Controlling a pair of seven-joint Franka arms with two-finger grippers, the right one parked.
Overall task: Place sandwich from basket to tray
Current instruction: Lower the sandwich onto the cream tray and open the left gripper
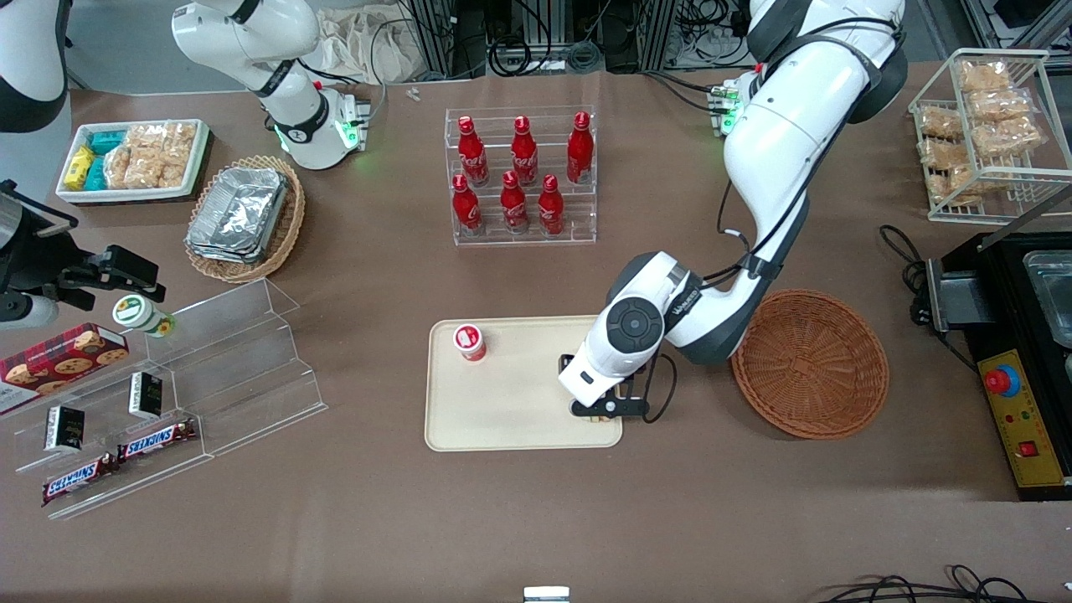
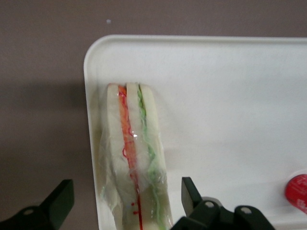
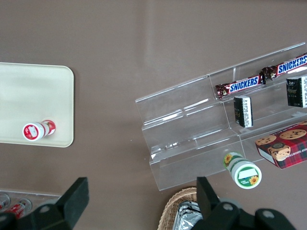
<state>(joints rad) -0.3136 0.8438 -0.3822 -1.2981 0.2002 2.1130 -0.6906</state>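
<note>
The sandwich (image 2: 136, 143), a wrapped white-bread wedge with orange-red and green filling, lies on the beige tray (image 2: 230, 110) close to one corner and along its rim. My left gripper (image 2: 125, 203) hangs just above it, open, one finger on each side and neither touching the wrap. In the front view the gripper (image 1: 605, 409) is low over the tray (image 1: 502, 419) at the corner nearest the front camera on the working arm's side, and it hides most of the sandwich. The reddish-brown basket (image 1: 811, 363) beside the tray holds nothing.
A small red-lidded cup (image 1: 470, 342) stands on the tray. A clear rack of red bottles (image 1: 521, 176) stands farther from the front camera. Toward the parked arm's end are a clear stepped shelf (image 1: 209, 368) and a tan basket of foil containers (image 1: 243, 219). A black machine (image 1: 1017, 352) and wire rack (image 1: 984, 134) are at the working arm's end.
</note>
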